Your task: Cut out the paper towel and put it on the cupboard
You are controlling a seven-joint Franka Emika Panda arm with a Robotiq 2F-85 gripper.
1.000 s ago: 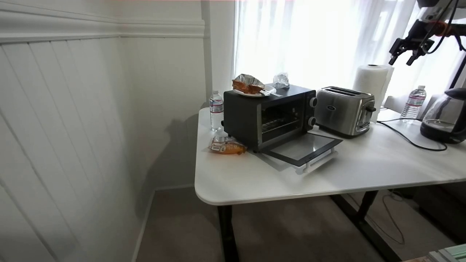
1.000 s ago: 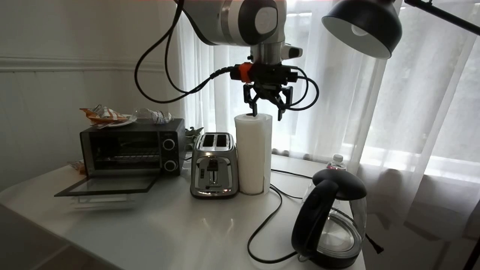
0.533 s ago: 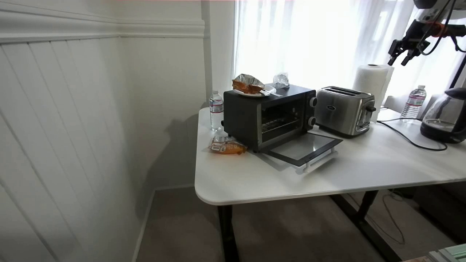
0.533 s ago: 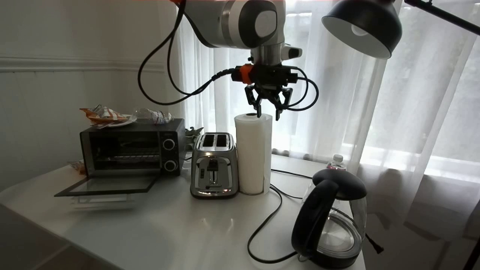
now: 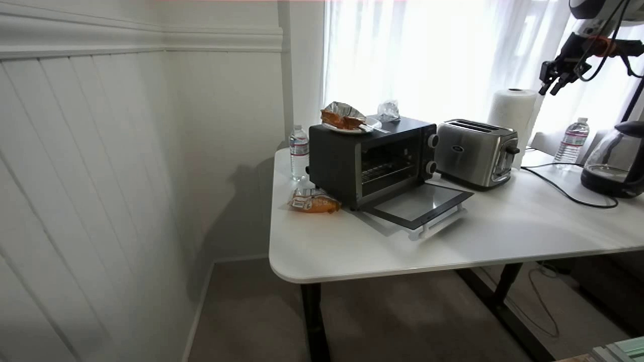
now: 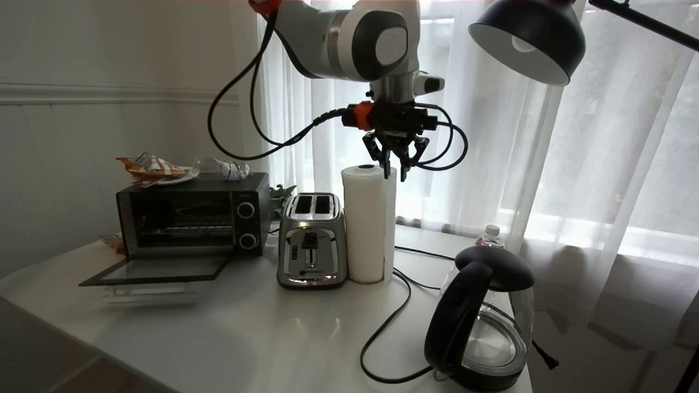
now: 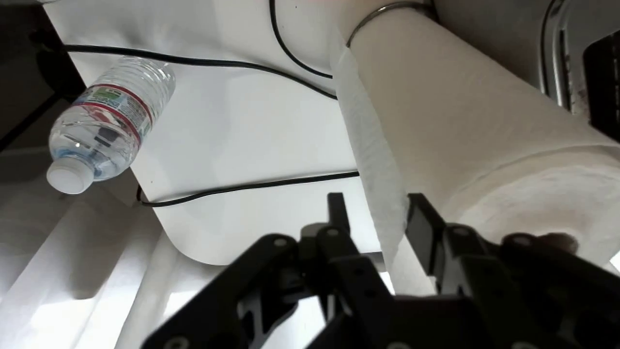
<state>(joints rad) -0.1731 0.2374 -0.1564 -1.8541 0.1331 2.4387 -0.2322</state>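
The paper towel roll (image 5: 512, 113) stands upright beside the toaster in both exterior views (image 6: 363, 229) and fills the right of the wrist view (image 7: 474, 106). Its loose sheet (image 7: 370, 140) hangs along the roll's side. My gripper (image 6: 395, 178) points down at the roll's top edge, on the window side. In the wrist view my gripper (image 7: 375, 195) is partly open. The loose sheet's edge passes between the fingers, close to the right finger; contact there is unclear. The white tabletop lies below and also shows in an exterior view (image 6: 246, 338).
A silver toaster (image 6: 311, 251) stands against the roll. A black oven (image 5: 332, 161) has its glass door down. A kettle (image 6: 491, 327), a water bottle (image 7: 111, 116) and black cables (image 6: 377, 338) are near the roll. A lamp (image 6: 529, 38) hangs above.
My gripper's fingers have drawn closer together. The gripper has come down slightly, and in an exterior view it has shifted a little right. The roll has not visibly moved.
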